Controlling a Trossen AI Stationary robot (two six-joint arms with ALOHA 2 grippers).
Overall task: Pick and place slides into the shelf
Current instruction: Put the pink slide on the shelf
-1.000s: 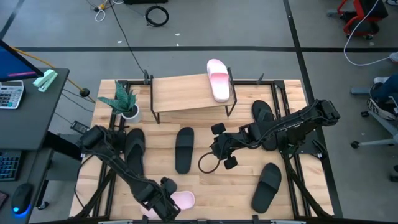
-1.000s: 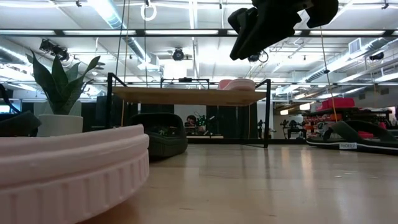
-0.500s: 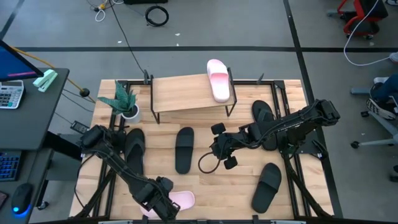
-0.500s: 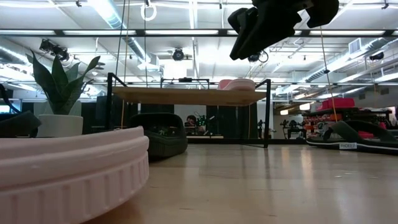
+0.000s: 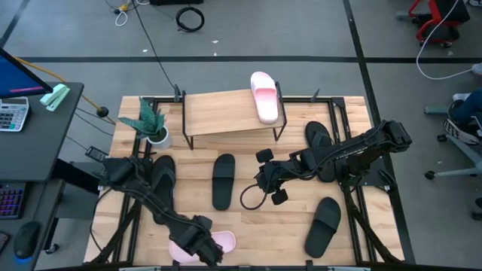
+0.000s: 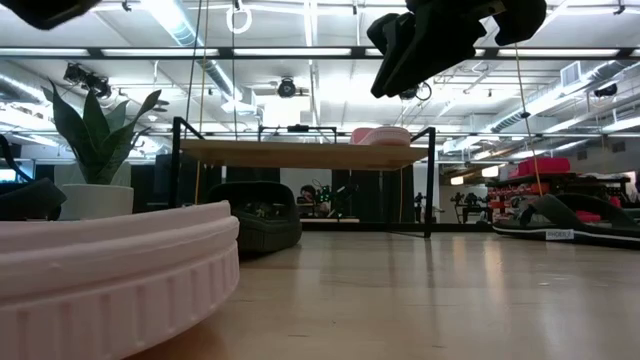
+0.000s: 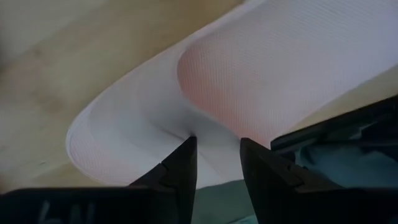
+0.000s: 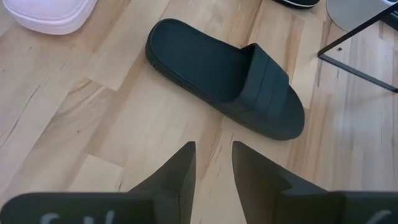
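A pale pink slide (image 5: 223, 242) lies sole down at the table's near edge; it fills the low view's left foreground (image 6: 110, 270). My left gripper (image 5: 202, 245) hovers over it, open, its fingertips (image 7: 216, 140) near the strap (image 7: 273, 74). My right gripper (image 5: 265, 178) hangs open above mid-table (image 8: 213, 146), beside a black slide (image 5: 223, 181). A second pink slide (image 5: 265, 96) lies on the right end of the shelf (image 5: 226, 111) and overhangs its far edge.
Three more black slides lie on the table: one at the left under my left arm (image 5: 163, 179), one near right (image 5: 322, 226), one under my right arm (image 5: 318, 141). A potted plant (image 5: 148, 122) stands left of the shelf. A cable loop (image 5: 251, 198) hangs from the right gripper.
My left gripper has shifted a little over the near pink slide, and more of the slide's left part now shows in the high view. A dark part of the arm has come into the low view's top left corner. The slide has stayed on the table.
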